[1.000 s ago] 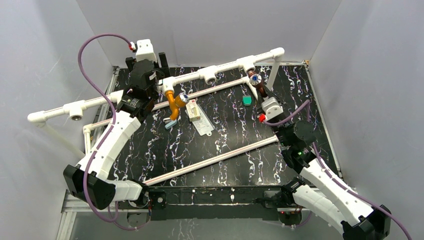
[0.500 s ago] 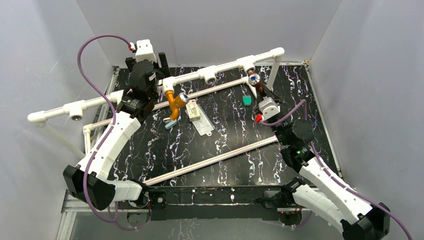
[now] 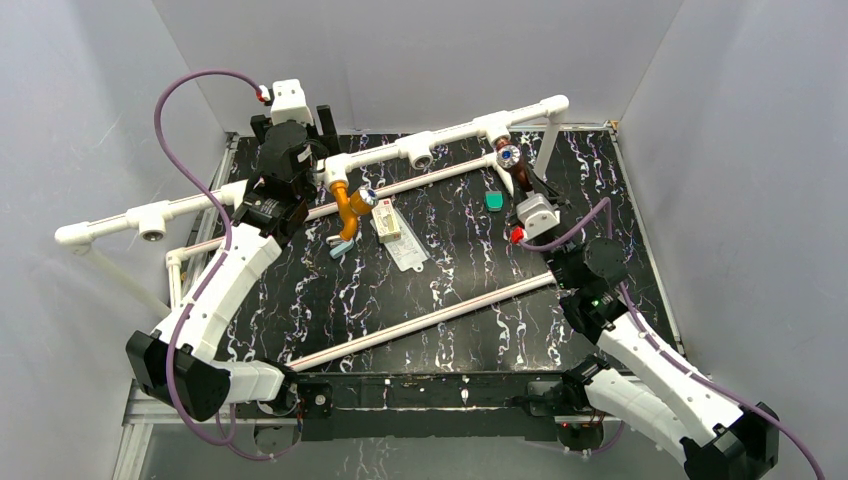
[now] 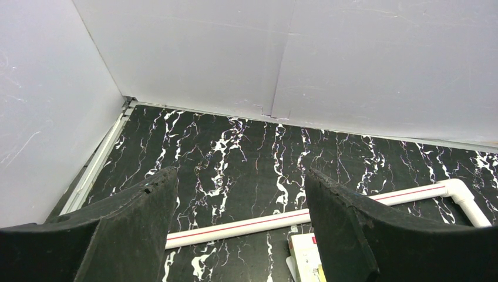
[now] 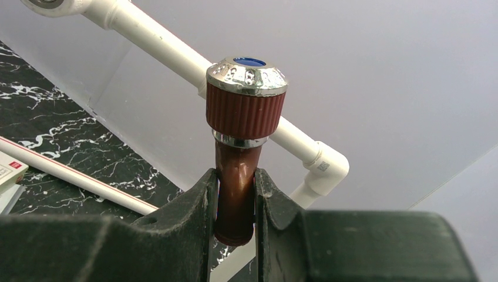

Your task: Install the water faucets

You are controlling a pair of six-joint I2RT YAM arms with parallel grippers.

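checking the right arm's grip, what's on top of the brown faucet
A ribbed knob topped by a silvery cap with a blue centre. The brown faucet is clamped at its stem in the right pincer, its lower end showing between the fingers.

On my overhead feed both arms are white shells over black joints. My left arm (image 3: 215, 290) has a bulky black housing at lower left. Its left purple cable (image 3: 165, 110) arcs through the upper left to a white left wrist box (image 3: 292, 100) with a red dot. My right arm (image 3: 650, 365), lower right, has the same: a right purple cable (image 3: 570, 235), a white right wrist box (image 3: 538, 212) with a red spot, plus a small green light (image 3: 599, 305). On the wrist feeds my left fingers (image 4: 346, 235) and right fingers (image 5: 188, 223) are thick, matte black and rough-edged.
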